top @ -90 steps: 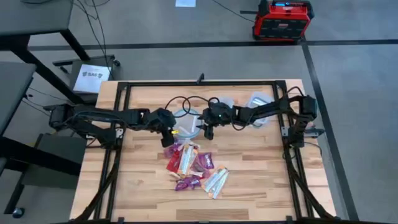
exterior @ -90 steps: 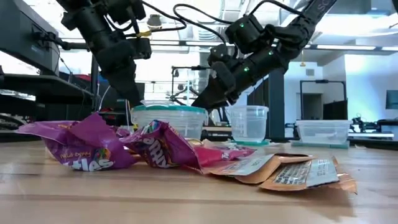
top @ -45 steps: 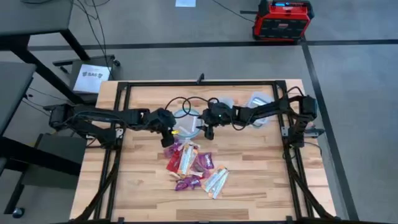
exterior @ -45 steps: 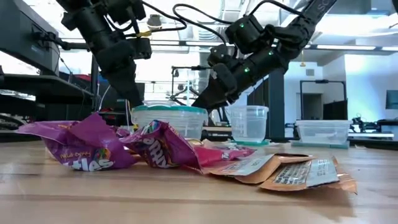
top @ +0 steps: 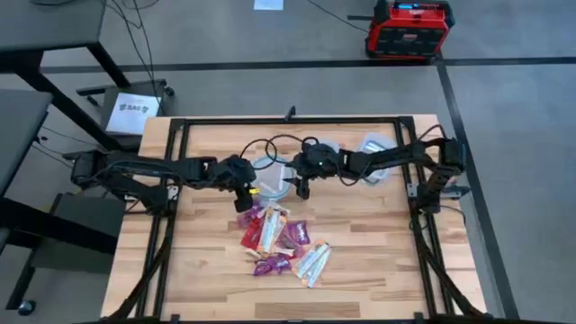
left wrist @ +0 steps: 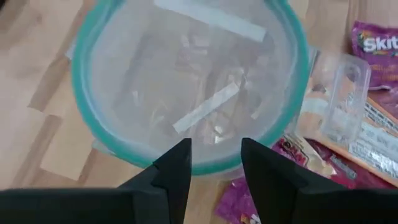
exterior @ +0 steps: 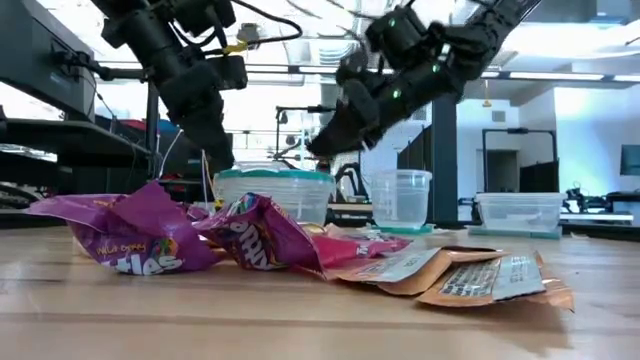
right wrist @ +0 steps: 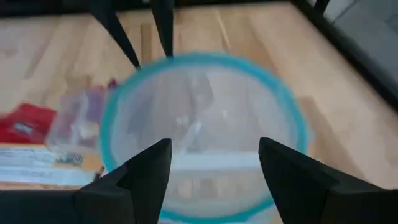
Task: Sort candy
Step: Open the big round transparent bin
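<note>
High view shows both open, empty hands, left hand [top: 243,202] and right hand [top: 303,190], flanking the clear teal-rimmed round container [top: 271,176] above the pile of wrapped candy [top: 281,239]

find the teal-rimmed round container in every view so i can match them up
High view: the teal-rimmed container sits mid-table between the two tools, just behind the candy pile.
Low view: it stands left of centre behind the purple packets.
Left wrist view: it fills most of the picture.
Right wrist view: it fills the centre.
Shared landmark: the candy pile beside it.
</note>
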`<state>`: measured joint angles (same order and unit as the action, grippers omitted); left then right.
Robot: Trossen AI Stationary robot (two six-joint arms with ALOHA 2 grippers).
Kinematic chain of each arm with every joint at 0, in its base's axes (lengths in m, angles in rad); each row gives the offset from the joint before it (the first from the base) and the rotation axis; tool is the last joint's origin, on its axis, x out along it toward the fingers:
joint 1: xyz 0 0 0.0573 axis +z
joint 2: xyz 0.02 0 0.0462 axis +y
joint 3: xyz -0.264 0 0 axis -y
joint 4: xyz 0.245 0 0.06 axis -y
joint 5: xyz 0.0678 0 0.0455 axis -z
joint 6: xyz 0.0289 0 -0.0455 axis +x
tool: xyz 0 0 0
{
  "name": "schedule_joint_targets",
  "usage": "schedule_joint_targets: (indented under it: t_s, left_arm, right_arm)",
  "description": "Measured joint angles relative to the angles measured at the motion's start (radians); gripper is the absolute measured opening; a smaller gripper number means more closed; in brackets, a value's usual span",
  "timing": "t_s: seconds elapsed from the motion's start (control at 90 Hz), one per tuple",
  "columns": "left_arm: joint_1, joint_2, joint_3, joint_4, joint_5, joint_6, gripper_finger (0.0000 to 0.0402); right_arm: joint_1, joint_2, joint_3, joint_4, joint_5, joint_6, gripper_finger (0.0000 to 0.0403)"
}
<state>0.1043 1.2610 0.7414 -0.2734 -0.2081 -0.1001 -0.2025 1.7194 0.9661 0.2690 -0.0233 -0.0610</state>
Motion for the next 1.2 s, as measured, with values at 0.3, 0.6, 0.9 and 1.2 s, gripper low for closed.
schedule_joint_targets:
  t_s: [0.3, 0.6, 0.9, 1.2]
  left_arm:
    - [-0.012, -0.015, -0.003, 0.027, -0.015, 0.036, 0.0127]
    - [-0.018, -0.106, -0.143, 0.236, -0.027, 0.012, 0.0127]
    - [-0.018, -0.055, -0.178, 0.297, 0.022, -0.002, 0.0127]
    - [0.028, 0.004, -0.175, 0.309, 0.025, 0.117, 0.0127]
  right_arm:
    - [-0.001, -0.015, -0.001, -0.113, 0.001, 0.008, 0.0228]
    - [0.003, -0.013, -0.001, -0.121, 0.0, 0.011, 0.0228]
    - [0.004, -0.013, -0.001, -0.124, -0.001, 0.08, 0.0228]
    - [0.012, 0.042, -0.002, -0.109, -0.034, 0.228, 0.0228]
